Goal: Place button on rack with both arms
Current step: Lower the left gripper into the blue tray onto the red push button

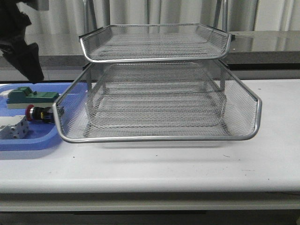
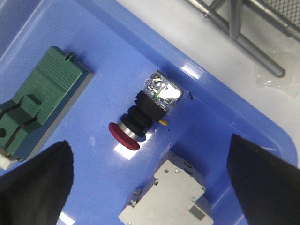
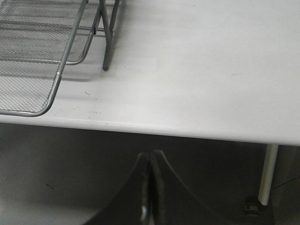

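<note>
The button [image 2: 145, 115] lay on its side in the blue tray [image 2: 225, 112], between a green block [image 2: 40, 101] and a white block [image 2: 168, 197], left of the rack [image 1: 157, 101]. It looked small, light and stiff, but the round red head could roll or slip. The black body seemed the best place to take it. The left gripper [image 2: 150, 187] hung above it with fingers wide apart. The right gripper [image 3: 150, 197] was closed and empty, past the table edge. No writing could be read.
</note>
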`<action>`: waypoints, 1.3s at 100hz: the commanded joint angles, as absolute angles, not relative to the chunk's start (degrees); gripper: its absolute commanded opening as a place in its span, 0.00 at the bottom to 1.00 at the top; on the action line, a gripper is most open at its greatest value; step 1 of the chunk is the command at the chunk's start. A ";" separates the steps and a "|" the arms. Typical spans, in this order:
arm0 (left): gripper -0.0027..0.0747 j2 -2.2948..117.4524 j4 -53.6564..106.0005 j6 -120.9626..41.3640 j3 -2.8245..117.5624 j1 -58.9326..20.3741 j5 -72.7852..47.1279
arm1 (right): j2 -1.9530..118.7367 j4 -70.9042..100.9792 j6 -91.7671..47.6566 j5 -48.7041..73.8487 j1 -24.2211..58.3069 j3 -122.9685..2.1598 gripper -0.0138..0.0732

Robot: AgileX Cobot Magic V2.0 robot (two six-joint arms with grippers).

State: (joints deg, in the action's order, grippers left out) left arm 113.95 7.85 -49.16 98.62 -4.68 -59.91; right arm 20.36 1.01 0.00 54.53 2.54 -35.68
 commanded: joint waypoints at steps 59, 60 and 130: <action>0.86 119.99 9.12 -60.14 101.91 -4.59 -53.49 | 20.82 0.54 0.00 51.22 2.25 -37.64 0.08; 0.86 120.11 9.12 -60.25 101.91 -4.59 -53.41 | 20.82 0.54 0.00 51.22 2.25 -37.64 0.08; 0.86 124.80 8.88 -60.27 101.91 -6.22 -49.34 | 20.82 0.54 0.00 51.22 2.25 -37.64 0.08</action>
